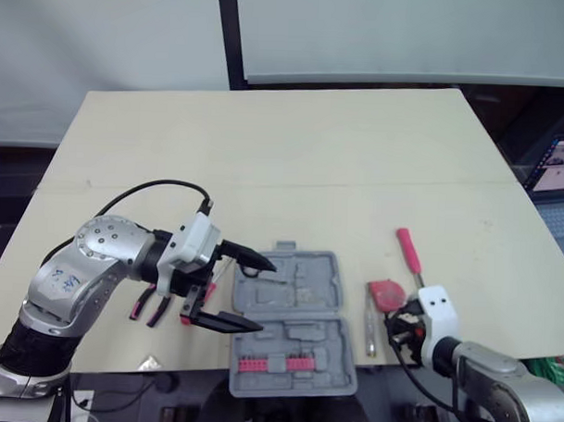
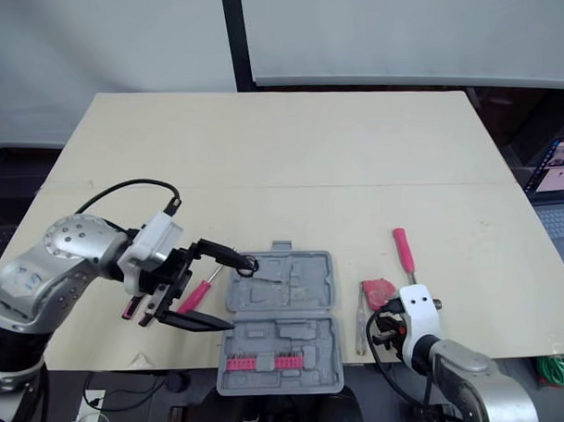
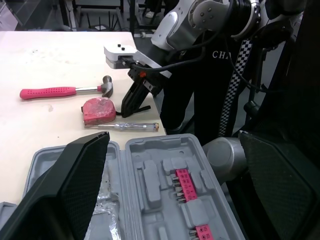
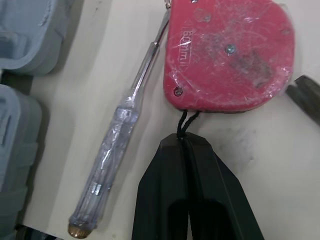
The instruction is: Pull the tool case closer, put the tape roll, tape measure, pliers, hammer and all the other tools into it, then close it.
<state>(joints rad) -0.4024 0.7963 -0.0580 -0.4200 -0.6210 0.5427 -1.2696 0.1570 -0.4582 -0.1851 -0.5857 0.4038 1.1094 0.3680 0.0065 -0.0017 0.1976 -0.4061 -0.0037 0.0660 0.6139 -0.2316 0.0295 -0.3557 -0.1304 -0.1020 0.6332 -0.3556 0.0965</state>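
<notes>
Red-handled tool [image 2: 198, 293] lies just left of the tool case [image 1: 327, 296]. My left gripper [image 1: 260, 296] hovers over the case's left edge, fingers spread wide, holding nothing. The case lies open at the near table edge. Just right of it: a clear screwdriver [image 4: 117, 145], then the tape measure [image 4: 230, 55]. My right gripper [image 4: 186, 142] is pinched together on its cord. The hammer [image 1: 408, 252] is farther right.

Step, I judge: loading the tape measure. Next: open the right gripper and let go of the cord, with the tape measure still just right of the case.
</notes>
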